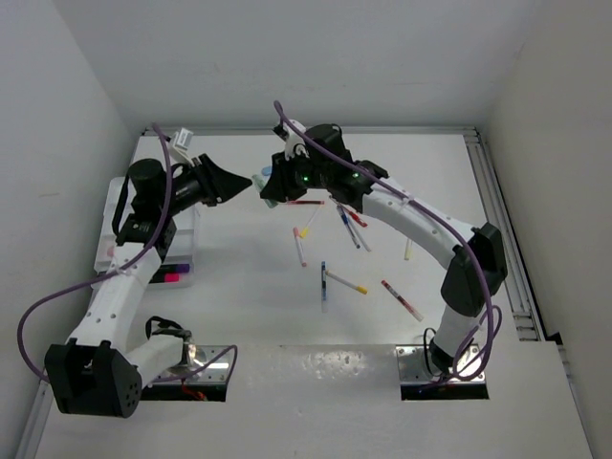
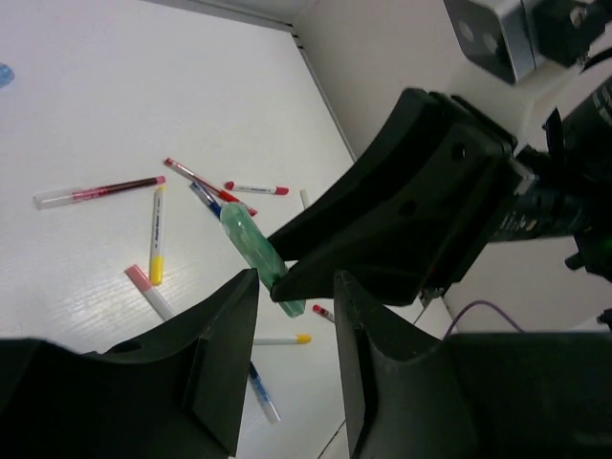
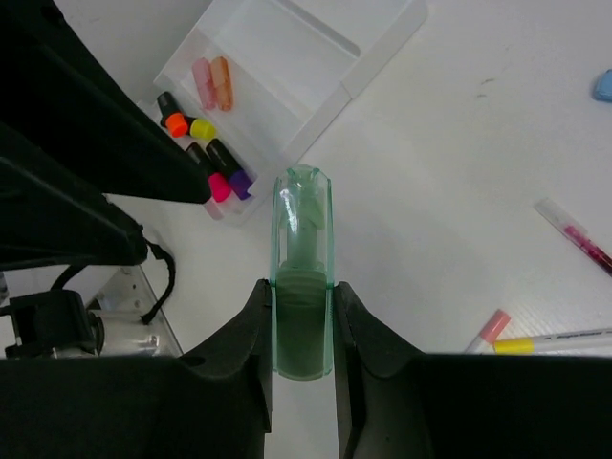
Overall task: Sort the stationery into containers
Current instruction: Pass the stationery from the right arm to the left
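We see a white table [image 1: 249, 316], two metal base plates [image 1: 411, 365] at its near edge, a rail [image 1: 526, 306] along its right side, walls [image 1: 57, 143] around it

**Rig appearance: both arms, as seen**

Left arm [image 1: 120, 296] and right arm [image 1: 421, 222]: white link shells, black joint housings. Left base housing [image 1: 91, 380]: black, boxy, with a grid of small holes. A purple cable [image 1: 29, 325] runs along each arm; the left one carries a white connector [image 1: 182, 142]. Green lights [image 1: 304, 177] glow on the right wrist. Left gripper [image 1: 244, 184] and right gripper [image 3: 301, 292]: matte black, wedge-shaped fingers. Metal base plates [image 1: 215, 368] sit under both arms.
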You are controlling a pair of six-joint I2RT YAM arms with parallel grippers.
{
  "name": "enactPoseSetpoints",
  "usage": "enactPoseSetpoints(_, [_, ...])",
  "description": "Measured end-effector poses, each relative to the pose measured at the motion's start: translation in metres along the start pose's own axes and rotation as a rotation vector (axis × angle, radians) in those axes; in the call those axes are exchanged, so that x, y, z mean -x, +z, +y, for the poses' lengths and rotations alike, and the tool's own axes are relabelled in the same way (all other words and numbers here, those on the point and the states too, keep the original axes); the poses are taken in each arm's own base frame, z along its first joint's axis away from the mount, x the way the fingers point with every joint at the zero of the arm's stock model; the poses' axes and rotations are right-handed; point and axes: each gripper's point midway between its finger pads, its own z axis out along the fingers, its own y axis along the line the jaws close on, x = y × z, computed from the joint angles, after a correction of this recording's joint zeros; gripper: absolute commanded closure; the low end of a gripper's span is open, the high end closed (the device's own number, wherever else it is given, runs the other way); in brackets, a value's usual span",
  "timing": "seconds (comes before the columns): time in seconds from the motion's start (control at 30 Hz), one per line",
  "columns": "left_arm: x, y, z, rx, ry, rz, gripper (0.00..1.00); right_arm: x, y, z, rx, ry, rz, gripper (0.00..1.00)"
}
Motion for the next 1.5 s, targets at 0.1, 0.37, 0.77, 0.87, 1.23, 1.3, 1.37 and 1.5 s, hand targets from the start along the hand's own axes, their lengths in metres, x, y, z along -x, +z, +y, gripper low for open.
enactPoseSetpoints(0.1, [0.004,0.0,0.005,0.03,-0.032,-0.023,0.59,-0.007,0.001,0.003,-0.006,-0.025,0.02,1.0])
enactPoseSetpoints(0.37, [-0.005,0.003,0.025,0.096,-0.105,-0.025,0.59,-0.01,0.002,0.007,-0.021,-0.055,0.033,1.0])
enactPoseSetpoints(0.77, [-0.025,0.004,0.043,0.136,-0.164,0.0,0.59,0.001,0.003,0.033,0.017,-0.084,0.013,1.0])
enactPoseSetpoints(0.87, [-0.028,0.003,0.047,0.139,-0.173,0.003,0.48,-0.001,0.004,0.03,0.007,-0.089,0.018,1.0])
enactPoseSetpoints(1.23, [-0.013,-0.004,0.043,0.125,-0.167,-0.052,0.41,-0.001,0.002,0.01,-0.067,-0.088,0.02,1.0])
enactPoseSetpoints(1.3, [-0.011,-0.003,0.042,0.119,-0.168,-0.058,0.41,-0.001,0.002,0.01,-0.068,-0.09,0.02,1.0])
enactPoseSetpoints(1.37, [-0.01,0.0,0.04,0.113,-0.174,-0.055,0.41,-0.001,0.002,0.011,-0.067,-0.093,0.02,1.0])
enactPoseSetpoints(1.5, [-0.011,0.004,0.042,0.11,-0.191,-0.049,0.42,-0.002,0.002,0.013,-0.062,-0.106,0.022,1.0])
